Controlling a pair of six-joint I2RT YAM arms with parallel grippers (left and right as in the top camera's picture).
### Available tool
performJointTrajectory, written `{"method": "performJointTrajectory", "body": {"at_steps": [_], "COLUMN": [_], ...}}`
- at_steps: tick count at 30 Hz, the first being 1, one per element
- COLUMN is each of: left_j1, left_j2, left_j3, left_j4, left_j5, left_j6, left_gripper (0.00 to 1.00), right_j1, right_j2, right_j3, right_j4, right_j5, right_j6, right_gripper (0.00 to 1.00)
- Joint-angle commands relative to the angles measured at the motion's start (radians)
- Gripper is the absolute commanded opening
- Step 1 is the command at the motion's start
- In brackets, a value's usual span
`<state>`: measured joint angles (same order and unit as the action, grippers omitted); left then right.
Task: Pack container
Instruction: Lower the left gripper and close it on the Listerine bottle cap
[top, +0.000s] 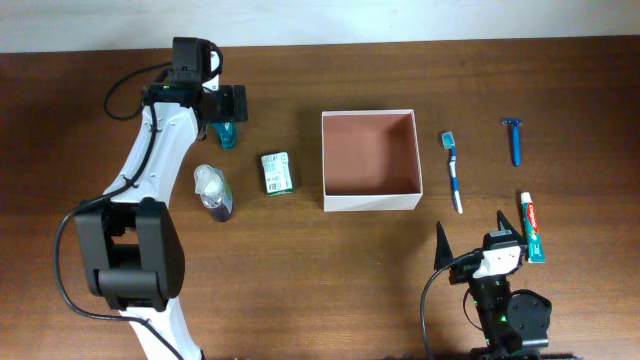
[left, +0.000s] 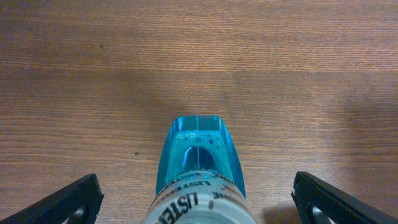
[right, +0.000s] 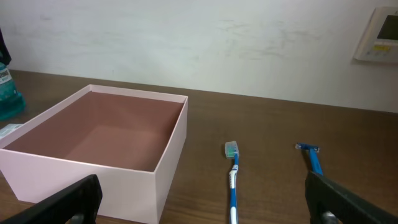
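Observation:
The container (top: 370, 201), a square white-walled box with a pinkish-brown inside, stands empty at the table's middle; it also shows in the right wrist view (right: 93, 186). My left gripper (top: 228, 112) is open at the back left. Its fingers straddle a blue mouthwash bottle (top: 227, 136) without touching it. In the left wrist view the bottle (left: 199, 155) sits between the spread fingers (left: 199, 208). My right gripper (top: 470, 237) is open and empty near the front edge, right of the container; its fingers (right: 205, 199) frame the box's corner and a toothbrush (right: 233, 180).
A green packet (top: 277, 172) and a pump bottle (top: 213, 192) lie left of the container. To its right are the toothbrush (top: 453, 170), a blue razor (top: 514, 140) (right: 311, 155) and a toothpaste tube (top: 533, 228).

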<state>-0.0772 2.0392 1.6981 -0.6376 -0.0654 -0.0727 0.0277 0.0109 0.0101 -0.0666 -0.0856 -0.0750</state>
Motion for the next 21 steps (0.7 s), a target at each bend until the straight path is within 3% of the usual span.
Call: {"method": "performJointTrajectory", "body": {"at_steps": [1, 15, 21], "left_j1": [0.008, 0.008, 0.008], "left_j2": [0.011, 0.022, 0.022], "left_j3": [0.019, 0.019, 0.019], "left_j4": [0.005, -0.008, -0.009], "left_j5": [-0.014, -0.014, -0.014], "left_j6": [-0.009, -0.009, -0.009], "left_gripper": [0.99, 0.99, 0.84], "right_j1": [-0.003, -0.003, -0.003], "right_j2": [-0.007, -0.007, -0.007], "right_j3": [-0.005, -0.005, -0.005], "right_j4": [-0.005, -0.005, -0.006], "right_j5": [0.012, 0.012, 0.012], "right_j6": [0.005, 0.005, 0.005], "right_gripper": [0.99, 0.99, 0.98]}}
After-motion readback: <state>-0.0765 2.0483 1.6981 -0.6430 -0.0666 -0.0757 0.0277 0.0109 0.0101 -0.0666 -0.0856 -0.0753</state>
